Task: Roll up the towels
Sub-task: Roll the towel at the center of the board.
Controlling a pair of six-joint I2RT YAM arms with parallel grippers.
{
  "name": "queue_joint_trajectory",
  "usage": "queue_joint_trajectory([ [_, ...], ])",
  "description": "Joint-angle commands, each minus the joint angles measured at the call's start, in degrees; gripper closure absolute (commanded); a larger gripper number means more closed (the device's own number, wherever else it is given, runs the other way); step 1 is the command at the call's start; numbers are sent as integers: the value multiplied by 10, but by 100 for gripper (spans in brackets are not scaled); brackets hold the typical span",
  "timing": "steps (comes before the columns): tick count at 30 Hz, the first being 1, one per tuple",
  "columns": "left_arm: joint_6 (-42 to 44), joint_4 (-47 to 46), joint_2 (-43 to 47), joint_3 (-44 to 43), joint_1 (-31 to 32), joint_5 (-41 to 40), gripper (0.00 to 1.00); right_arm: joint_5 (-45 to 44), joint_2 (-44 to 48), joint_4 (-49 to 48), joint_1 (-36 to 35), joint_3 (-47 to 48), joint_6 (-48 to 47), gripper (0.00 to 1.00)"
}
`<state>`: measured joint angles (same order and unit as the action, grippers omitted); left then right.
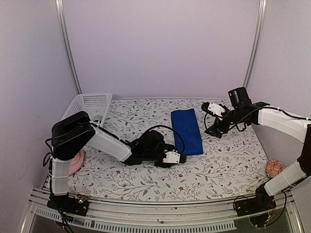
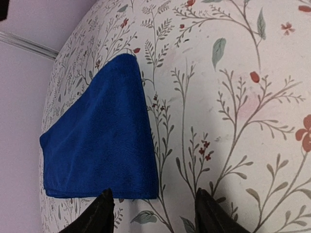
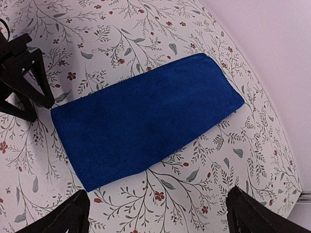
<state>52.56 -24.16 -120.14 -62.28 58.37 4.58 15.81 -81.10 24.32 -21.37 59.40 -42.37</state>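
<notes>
A royal-blue towel [image 1: 187, 130] lies folded flat as a long strip in the middle of the flowered table [image 1: 228, 160], running from far to near. My left gripper [image 1: 183, 158] sits low at the towel's near end. In the left wrist view its black fingertips [image 2: 104, 213] stand apart at the blue towel's [image 2: 102, 141] near edge, with its near corner between them. My right gripper [image 1: 208, 108] hovers open beside the towel's far right end. From the right wrist, the towel [image 3: 146, 119] lies whole ahead of the wide-spread fingers [image 3: 73, 213], and the left gripper [image 3: 24, 77] shows at top left.
A white slotted basket [image 1: 90, 103] stands at the back left with something pale inside. A pink round thing [image 1: 75, 162] lies behind the left arm. An orange-pink round object [image 1: 274, 168] rests near the right arm's base. Walls close in the back and both sides.
</notes>
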Motion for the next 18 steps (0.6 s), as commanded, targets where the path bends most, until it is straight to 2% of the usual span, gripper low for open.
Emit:
queue_joint_trajectory([
  [1, 26, 9, -32, -23, 9, -21, 46, 15, -11, -19, 3, -15, -5, 1],
  [8, 37, 9, -47, -24, 11, -29, 61, 23, -29, -24, 6, -24, -11, 1],
  [14, 35, 22, -78, -53, 14, -61, 61, 36, -17, -30, 7, -37, -25, 1],
  [18, 29, 30, -90, -60, 14, -65, 68, 39, -9, -32, 7, -46, -35, 1],
])
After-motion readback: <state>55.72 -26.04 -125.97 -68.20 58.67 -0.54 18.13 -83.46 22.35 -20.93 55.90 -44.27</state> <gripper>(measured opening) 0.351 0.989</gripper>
